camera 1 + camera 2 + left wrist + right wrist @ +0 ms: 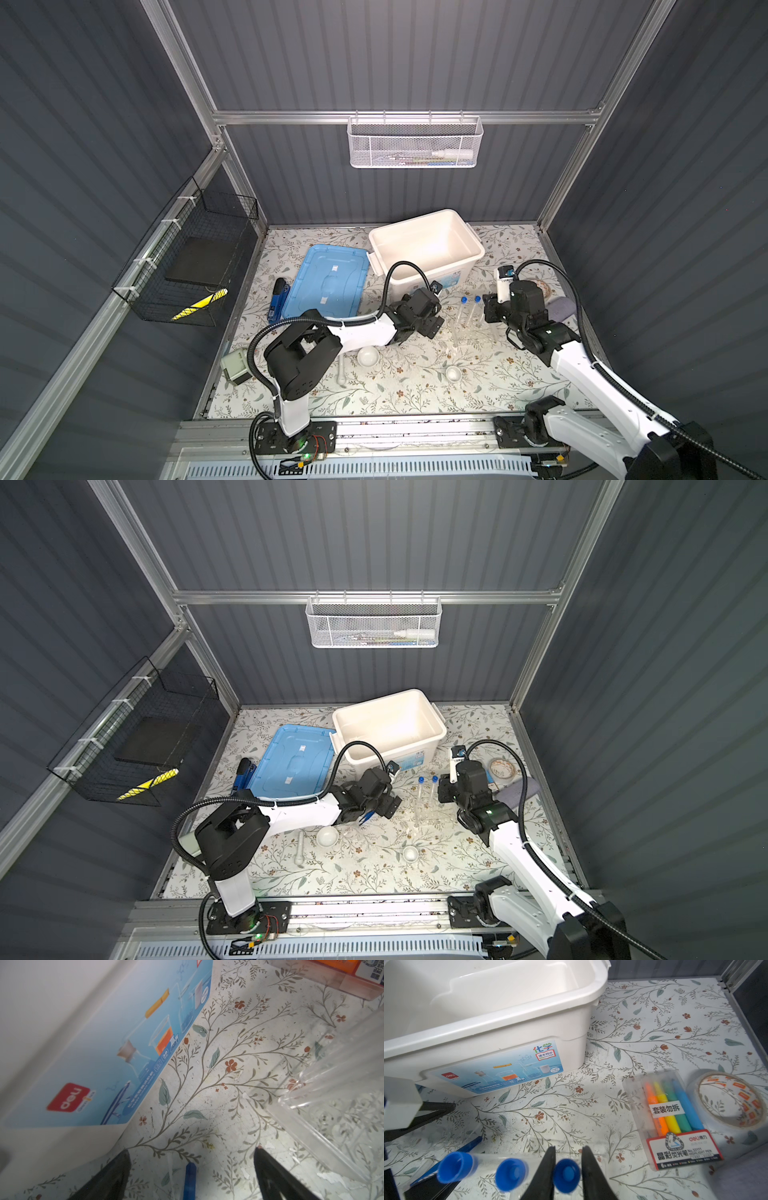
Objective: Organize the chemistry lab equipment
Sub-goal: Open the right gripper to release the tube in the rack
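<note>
Two clear blue-capped test tubes (464,300) (477,299) stand upright in the clear tube rack (473,336). In the right wrist view a third blue cap (566,1175) sits in line with them, and my right gripper (569,1147) is shut on it. My left gripper (192,1149) is open just above the mat, between the rack and the white bin, with the blue tweezers (190,1180) lying between its fingers. Two small white bowls (368,356) (454,374) and the white pestle (341,370) lie on the mat nearer the front.
The open white bin (428,245) stands at the back, its blue lid (328,282) flat to its left beside a dark blue stapler (278,299). A highlighter pack (672,1118) and a tape roll (726,1101) lie right of the rack.
</note>
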`<state>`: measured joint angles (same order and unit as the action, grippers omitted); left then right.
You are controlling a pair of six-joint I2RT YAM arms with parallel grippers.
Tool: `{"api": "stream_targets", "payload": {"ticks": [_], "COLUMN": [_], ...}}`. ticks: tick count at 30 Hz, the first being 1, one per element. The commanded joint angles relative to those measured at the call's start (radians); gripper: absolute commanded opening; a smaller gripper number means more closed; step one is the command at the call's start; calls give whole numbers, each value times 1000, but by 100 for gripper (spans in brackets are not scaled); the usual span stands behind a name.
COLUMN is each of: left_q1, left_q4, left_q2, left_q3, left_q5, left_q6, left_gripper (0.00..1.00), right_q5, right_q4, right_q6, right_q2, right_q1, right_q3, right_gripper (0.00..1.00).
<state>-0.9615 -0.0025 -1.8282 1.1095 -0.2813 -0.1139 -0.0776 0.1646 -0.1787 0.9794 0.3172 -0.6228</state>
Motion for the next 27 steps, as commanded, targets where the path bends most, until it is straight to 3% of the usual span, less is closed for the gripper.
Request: {"api": "stream_targets", "payload": {"ticks": [1, 17, 27], "left_q1": [-8, -14, -22], "left_q4": [1, -1, -17], "left_q2": [22, 43, 90], "left_q3": [-10, -10, -11], "left_q5": [-15, -33, -73], "left_q6": [-7, -1, -6], "left_gripper": [94, 95, 96], "right_q5": [2, -33, -82], "right_q4": [-14, 8, 17], "right_q6": [-9, -19, -25], "right_q2": [-2, -56, -107], "right_q1": [5, 5, 3], "right_q3": [-19, -22, -17], "right_gripper": [26, 40, 59]}}
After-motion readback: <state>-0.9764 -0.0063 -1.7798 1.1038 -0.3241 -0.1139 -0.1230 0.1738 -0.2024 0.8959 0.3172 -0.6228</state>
